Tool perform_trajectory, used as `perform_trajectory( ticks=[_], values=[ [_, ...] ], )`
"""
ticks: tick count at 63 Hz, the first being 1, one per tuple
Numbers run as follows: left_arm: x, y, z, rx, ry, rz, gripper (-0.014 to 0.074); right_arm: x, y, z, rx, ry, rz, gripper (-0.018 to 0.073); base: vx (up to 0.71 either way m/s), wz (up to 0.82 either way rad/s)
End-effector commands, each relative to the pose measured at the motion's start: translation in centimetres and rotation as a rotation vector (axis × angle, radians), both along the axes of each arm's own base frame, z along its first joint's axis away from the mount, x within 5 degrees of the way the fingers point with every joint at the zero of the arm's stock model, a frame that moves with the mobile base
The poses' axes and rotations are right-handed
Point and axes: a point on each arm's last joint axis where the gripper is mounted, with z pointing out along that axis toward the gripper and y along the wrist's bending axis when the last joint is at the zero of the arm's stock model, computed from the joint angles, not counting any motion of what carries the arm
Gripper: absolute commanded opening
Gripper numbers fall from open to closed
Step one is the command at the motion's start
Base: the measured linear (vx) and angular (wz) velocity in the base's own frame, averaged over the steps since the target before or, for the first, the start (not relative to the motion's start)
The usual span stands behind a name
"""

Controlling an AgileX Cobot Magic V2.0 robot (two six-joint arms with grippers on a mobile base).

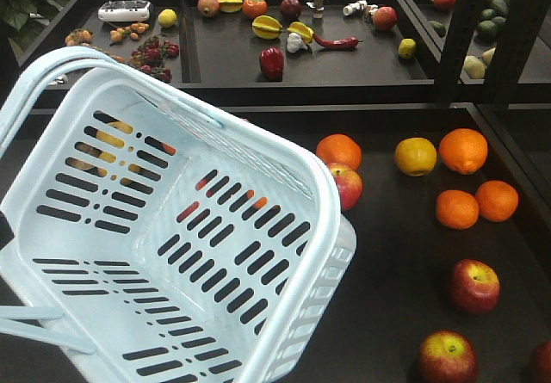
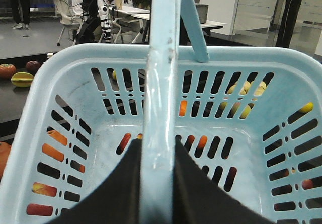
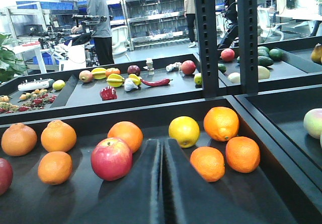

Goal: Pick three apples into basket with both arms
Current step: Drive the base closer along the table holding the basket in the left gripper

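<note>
The pale blue basket (image 1: 320, 228) hangs tilted over the left of the black tray, and nothing lies inside it. In the left wrist view my left gripper (image 2: 158, 144) is shut on one swing handle (image 2: 158, 83), with the basket's rim (image 2: 241, 55) behind it. One red apple (image 1: 348, 183) lies just beside the basket's right corner. More apples (image 1: 473, 286) (image 1: 447, 357) rest at the front right. My right gripper (image 3: 162, 144) is shut with nothing in it, low over the tray, and an apple (image 3: 111, 158) sits just to its left. Neither arm appears in the front view.
Several oranges (image 1: 463, 149) (image 1: 456, 208) and a yellow fruit (image 1: 415, 156) are scattered among the apples. The back tray holds a red pepper (image 1: 271, 62) and mixed fruit. Black upright posts (image 1: 469, 30) stand at the right between trays. A raised tray wall (image 3: 261, 121) borders the right.
</note>
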Motion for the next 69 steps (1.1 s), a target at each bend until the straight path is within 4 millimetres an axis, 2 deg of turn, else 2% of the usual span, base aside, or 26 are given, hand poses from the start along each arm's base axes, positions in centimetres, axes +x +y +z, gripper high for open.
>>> perform_trajectory(
  ticks=[1, 69],
  values=[
    [0.14, 0.36, 1.54, -0.093, -0.05, 0.045, -0.0006, -0.06, 0.06, 0.32, -0.011, -0.07, 0.004, -0.0005, -0.01, 0.03],
    [0.14, 0.36, 1.55, -0.094, -0.05, 0.045, -0.0006, -0.06, 0.06, 0.32, -0.011, -0.07, 0.004, -0.0005, 0.0, 0.0]
  ],
)
